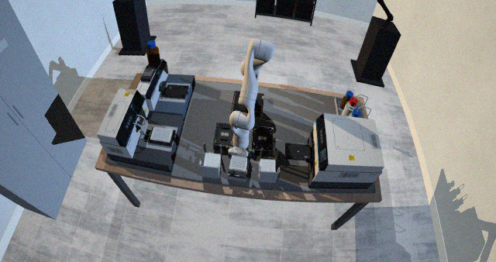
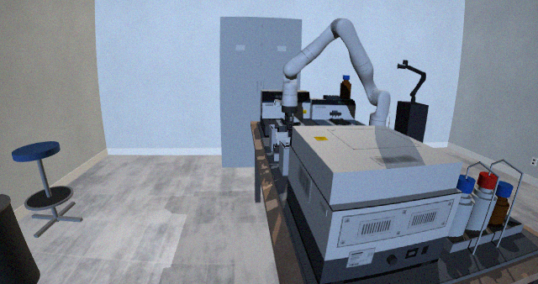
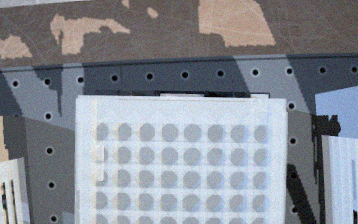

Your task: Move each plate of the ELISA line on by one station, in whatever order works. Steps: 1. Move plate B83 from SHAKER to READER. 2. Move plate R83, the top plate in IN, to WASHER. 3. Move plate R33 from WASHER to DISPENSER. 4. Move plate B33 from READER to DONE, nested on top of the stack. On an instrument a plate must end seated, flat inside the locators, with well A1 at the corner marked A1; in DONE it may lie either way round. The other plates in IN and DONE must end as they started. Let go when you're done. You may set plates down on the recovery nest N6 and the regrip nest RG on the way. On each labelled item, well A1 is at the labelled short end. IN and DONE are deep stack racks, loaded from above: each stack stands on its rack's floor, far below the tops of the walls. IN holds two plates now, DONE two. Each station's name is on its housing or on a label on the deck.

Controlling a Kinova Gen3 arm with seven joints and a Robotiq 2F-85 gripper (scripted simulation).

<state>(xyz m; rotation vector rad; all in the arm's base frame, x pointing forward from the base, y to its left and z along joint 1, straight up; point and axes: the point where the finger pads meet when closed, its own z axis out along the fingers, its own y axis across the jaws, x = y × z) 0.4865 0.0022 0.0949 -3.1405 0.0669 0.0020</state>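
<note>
In the top view, the gripper [image 1: 238,152] is brought down at the table's six o'clock side, over a white plate [image 1: 239,163] [image 3: 180,160]. Pale walled housings stand at the plate's nine o'clock [image 1: 211,166] [image 3: 352,175] and three o'clock [image 1: 268,170] [image 3: 2,192], leaving little room for sideways travel. Another plate [image 1: 162,135] rests on a tray toward ten o'clock; the dark right-hand tray [image 1: 297,152], toward two, bears no plate.

In the exterior view, the gripper [image 2: 289,119] is pointed straight down, presumably so the plate is kept level.

In the wrist view, the wells are square to the view and the fingers are out of frame. They are judged to be spread wide and closed on the plate, since its breadth demands it. Its label cannot be read; a vertical lift before any turn seems called for.
</note>
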